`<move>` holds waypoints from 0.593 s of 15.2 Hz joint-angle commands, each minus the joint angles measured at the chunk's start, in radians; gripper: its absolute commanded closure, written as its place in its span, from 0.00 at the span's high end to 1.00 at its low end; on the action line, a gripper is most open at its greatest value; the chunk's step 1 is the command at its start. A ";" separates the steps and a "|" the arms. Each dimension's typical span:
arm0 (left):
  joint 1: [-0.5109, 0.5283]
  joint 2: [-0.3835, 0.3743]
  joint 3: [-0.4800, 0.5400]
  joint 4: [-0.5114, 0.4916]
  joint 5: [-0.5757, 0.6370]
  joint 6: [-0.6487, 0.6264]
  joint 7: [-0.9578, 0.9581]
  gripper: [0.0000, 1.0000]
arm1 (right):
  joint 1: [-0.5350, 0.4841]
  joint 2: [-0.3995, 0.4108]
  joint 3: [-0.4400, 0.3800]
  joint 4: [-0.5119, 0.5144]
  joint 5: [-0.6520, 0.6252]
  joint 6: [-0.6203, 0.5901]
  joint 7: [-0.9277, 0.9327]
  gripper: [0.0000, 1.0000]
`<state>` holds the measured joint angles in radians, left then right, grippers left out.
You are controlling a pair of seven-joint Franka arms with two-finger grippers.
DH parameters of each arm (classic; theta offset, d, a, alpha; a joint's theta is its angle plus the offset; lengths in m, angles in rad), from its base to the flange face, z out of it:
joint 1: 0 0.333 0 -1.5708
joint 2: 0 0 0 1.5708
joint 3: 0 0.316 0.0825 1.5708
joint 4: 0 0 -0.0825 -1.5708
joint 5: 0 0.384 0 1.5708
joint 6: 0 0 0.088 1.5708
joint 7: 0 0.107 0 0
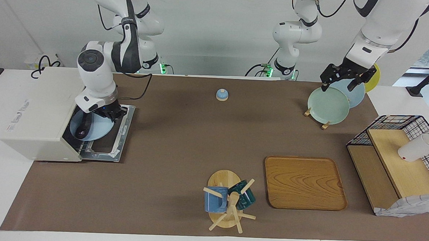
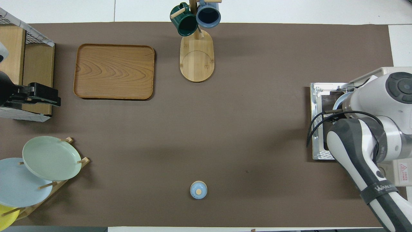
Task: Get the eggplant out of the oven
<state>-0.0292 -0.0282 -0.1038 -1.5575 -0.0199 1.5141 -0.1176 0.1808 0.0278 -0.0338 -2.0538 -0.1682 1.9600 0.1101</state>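
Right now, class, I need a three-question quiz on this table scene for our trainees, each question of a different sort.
1. True or false: the oven door is shut.
2. The eggplant lies on: A) a pale blue plate at the oven's mouth, B) the wooden tray, C) the mug rack.
3. Fill in: the ___ gripper is at the oven; the left gripper waits near the wooden shelf.

Key: 1 false; 2 A; 3 right.

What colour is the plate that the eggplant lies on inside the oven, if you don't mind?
Light blue; the plate shows best in the facing view.
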 commanded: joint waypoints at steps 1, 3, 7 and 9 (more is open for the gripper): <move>0.018 -0.013 -0.010 -0.015 -0.005 0.018 -0.002 1.00 | 0.098 0.023 0.000 0.040 -0.028 -0.049 0.072 0.00; 0.018 -0.013 -0.010 -0.015 -0.006 0.018 -0.002 1.00 | 0.147 0.030 0.002 0.089 -0.031 -0.088 0.159 0.00; 0.020 -0.013 -0.008 -0.015 -0.006 0.021 0.001 1.00 | 0.278 0.122 0.002 0.242 -0.019 -0.139 0.321 0.00; 0.020 -0.013 -0.008 -0.015 -0.006 0.021 0.001 1.00 | 0.333 0.159 0.005 0.306 -0.013 -0.164 0.347 0.00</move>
<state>-0.0290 -0.0282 -0.1027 -1.5575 -0.0200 1.5172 -0.1176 0.4702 0.1193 -0.0288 -1.8534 -0.1763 1.8463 0.4165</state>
